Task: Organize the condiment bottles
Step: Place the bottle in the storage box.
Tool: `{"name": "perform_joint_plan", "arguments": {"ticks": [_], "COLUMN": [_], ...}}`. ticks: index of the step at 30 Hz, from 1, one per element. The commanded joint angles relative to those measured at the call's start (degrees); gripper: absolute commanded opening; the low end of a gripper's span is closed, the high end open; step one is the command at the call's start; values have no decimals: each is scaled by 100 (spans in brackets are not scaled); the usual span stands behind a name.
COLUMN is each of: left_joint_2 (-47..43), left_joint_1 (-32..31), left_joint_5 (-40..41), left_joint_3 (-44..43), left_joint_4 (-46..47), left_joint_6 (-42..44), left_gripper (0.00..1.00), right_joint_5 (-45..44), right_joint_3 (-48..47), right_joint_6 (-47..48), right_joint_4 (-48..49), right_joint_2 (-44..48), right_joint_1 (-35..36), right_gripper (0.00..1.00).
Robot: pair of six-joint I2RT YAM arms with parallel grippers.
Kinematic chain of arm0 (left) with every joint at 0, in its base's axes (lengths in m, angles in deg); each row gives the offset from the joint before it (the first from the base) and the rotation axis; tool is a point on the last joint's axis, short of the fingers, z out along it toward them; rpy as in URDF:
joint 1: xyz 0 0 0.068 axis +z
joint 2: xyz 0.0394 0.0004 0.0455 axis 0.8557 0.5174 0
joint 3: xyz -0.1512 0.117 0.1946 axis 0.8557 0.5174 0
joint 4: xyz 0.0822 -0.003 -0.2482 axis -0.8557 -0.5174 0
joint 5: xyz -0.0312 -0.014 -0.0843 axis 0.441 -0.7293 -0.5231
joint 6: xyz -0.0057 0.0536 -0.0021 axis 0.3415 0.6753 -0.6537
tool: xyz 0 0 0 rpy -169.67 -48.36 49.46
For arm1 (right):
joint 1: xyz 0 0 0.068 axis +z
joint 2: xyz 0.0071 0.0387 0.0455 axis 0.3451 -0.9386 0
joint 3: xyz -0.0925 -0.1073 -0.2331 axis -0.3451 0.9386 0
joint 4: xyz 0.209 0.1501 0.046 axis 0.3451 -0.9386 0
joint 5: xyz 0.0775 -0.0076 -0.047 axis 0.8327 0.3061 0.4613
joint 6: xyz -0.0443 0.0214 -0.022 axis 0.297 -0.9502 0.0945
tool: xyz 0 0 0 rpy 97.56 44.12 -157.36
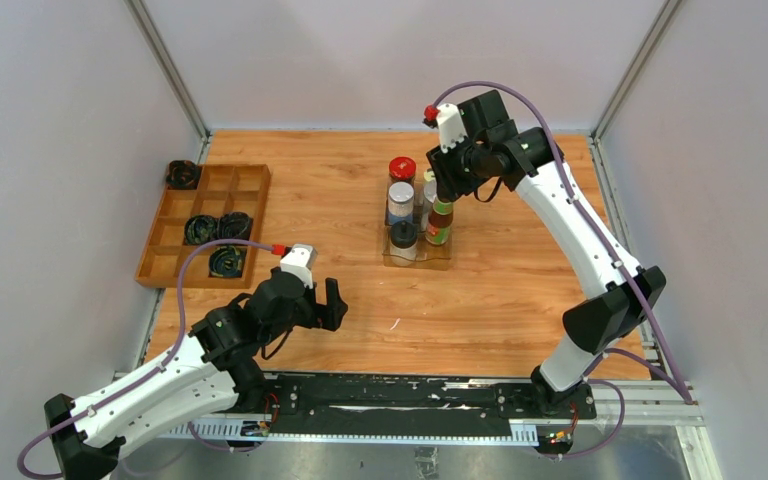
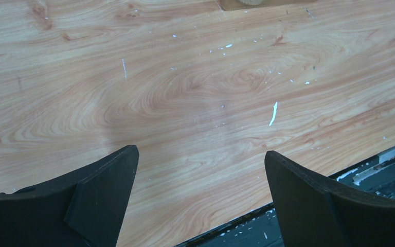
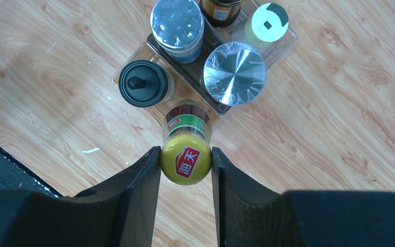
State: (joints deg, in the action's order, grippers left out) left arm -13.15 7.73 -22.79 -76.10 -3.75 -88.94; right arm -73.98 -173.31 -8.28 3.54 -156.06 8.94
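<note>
While the upright bottle [image 3: 186, 126] is clamped at its cap beneath the right pincer [image 3: 185, 152], the left pincer [image 2: 200, 153] is noted wide open, empty.

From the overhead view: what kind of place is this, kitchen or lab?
Likely a robot test cell: blank panel walls on aluminium posts box in a wood-grain table, two arms are bolted to a rail at its near edge, and the condiment bottles on a clear tray look staged.
</note>
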Motion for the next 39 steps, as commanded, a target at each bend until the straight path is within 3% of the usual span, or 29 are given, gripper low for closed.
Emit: {"name": "perform_joint_plan", "arguments": {"ticks": [1, 39], "left_joint_2": [8, -34], "left_joint_1": [14, 14], "left_joint_5": [1, -12], "left_joint_3": [63, 92], "left_joint_4": [77, 101], "left_joint_6": [38, 14], "left_gripper": [100, 100], "right_joint_5": [-86, 129], "right_joint_3": [-212, 204], "right_joint_6": [56, -36], "right_joint_4": [94, 299], "right_joint_2": [113, 89], "right_joint_1": [-75, -74], "right_gripper": [28, 27]}}
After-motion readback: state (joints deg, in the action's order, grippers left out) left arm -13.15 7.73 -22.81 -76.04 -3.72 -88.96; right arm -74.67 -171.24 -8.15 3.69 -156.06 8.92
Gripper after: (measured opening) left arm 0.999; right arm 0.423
